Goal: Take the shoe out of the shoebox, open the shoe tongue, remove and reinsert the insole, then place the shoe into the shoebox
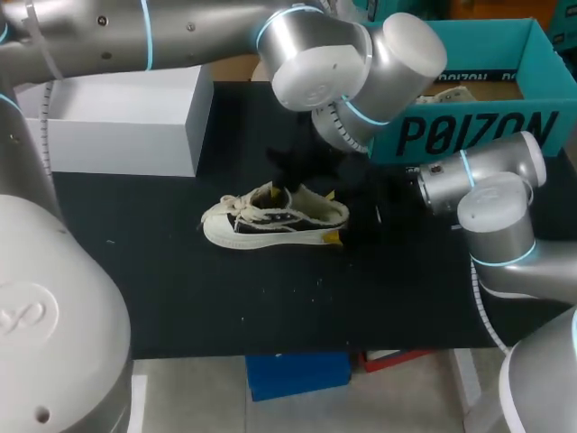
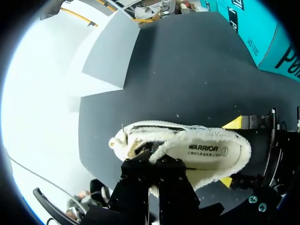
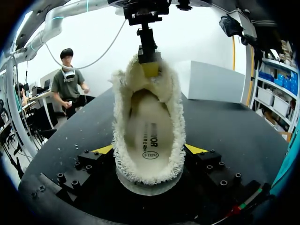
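- Where the black table [image 1: 180, 289] stretches under both arms, it carries two boxes along its far edge and the shoe near its middle.
- The left arm [image 1: 180, 32] comes in from the far left and reaches past the middle, its wrist bent down over the shoe.
- The right arm [image 1: 496, 207] comes in from the right, low over the table, pointing at the shoe's heel.
- The teal shoebox [image 1: 469, 135] stands open at the far right corner, apart from the shoe.
- A white box [image 1: 126, 117] stands at the far left.
- The shoe [image 1: 270, 221], cream with dark side panels and a fleece lining, stands on its sole, toe to the left, heel to the right.
- The right gripper [image 3: 150, 154] clamps the heel, one yellow tip pressed against each side of the shoe.
- The left gripper [image 3: 150, 69] comes down from above at the front of the shoe's opening, its fingers drawn close and pinching the fleecy tongue [image 3: 140, 63].
- The insole [image 3: 150, 131] lies flat inside the shoe, its print facing up.
- The laces [image 1: 248, 209] lie loose over the front.
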`<state>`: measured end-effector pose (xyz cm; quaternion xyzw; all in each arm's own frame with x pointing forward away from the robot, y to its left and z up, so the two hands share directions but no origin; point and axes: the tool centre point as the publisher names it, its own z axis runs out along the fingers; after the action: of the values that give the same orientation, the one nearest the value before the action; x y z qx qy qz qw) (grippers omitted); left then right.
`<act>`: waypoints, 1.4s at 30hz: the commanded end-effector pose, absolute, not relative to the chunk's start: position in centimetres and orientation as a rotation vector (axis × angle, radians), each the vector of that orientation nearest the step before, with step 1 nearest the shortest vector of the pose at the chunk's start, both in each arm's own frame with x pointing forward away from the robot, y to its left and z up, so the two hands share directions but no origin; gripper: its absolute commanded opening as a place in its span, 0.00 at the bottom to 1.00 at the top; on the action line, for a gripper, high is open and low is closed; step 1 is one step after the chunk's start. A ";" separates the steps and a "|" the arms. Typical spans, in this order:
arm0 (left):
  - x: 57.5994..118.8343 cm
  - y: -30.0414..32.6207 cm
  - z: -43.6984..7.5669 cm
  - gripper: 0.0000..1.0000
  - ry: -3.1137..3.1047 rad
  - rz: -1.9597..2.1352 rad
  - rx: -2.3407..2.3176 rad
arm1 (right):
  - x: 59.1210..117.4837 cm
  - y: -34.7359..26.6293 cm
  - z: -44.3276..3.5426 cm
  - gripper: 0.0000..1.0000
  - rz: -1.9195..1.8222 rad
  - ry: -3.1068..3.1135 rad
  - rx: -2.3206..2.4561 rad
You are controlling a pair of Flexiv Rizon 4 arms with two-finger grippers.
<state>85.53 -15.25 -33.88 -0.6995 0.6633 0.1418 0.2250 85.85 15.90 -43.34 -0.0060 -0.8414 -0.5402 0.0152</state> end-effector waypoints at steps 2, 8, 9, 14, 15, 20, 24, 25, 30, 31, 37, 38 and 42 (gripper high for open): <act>84.7 -14.3 -32.5 0.00 1.793 0.352 -1.932 | 85.8 16.1 -43.6 0.00 -1.679 -2.621 -0.021; 84.3 -12.8 -31.8 0.00 1.736 0.342 -1.929 | 85.8 16.1 -43.6 0.00 -1.679 -2.621 -0.021; 84.2 -12.5 -31.8 0.00 1.730 0.341 -1.931 | 85.8 16.1 -43.6 0.00 -1.679 -2.621 -0.021; 83.7 -11.2 -32.1 0.00 1.680 0.366 -1.913 | 85.8 16.1 -43.6 0.00 -1.679 -2.621 -0.021; 83.6 -11.0 -32.2 0.00 1.676 0.368 -1.913 | 85.8 16.1 -43.6 0.00 -1.679 -2.621 -0.021; 83.2 -9.9 -32.4 0.00 1.647 0.384 -1.913 | 85.8 16.1 -43.6 0.00 -1.679 -2.621 -0.021; 82.9 -9.3 -32.6 0.03 1.633 0.398 -1.919 | 85.8 16.1 -43.6 0.00 -1.679 -2.621 -0.021; 82.9 -9.1 -32.7 0.15 1.632 0.401 -1.921 | 85.8 16.1 -43.6 0.00 -1.679 -2.621 -0.021; 82.6 -7.9 -32.8 1.00 1.604 0.416 -1.950 | 85.8 16.1 -43.6 0.00 -1.679 -2.621 -0.021; 82.6 -7.7 -32.7 1.00 1.597 0.413 -1.956 | 85.8 16.1 -43.6 0.00 -1.679 -2.621 -0.021; 82.5 -6.2 -31.4 1.00 1.554 0.397 -1.976 | 85.8 16.1 -43.6 0.00 -1.679 -2.621 -0.021; 82.5 -5.9 -31.1 1.00 1.544 0.395 -1.977 | 85.8 16.1 -43.6 0.00 -1.679 -2.621 -0.021; 82.4 -5.1 -30.6 1.00 1.523 0.392 -1.982 | 85.8 16.1 -43.6 0.00 -1.679 -2.621 -0.021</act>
<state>82.92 -5.88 -31.07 -0.7443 0.5745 0.1560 0.3026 85.83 16.01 -43.34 -0.0056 -0.8415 -0.5401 0.0153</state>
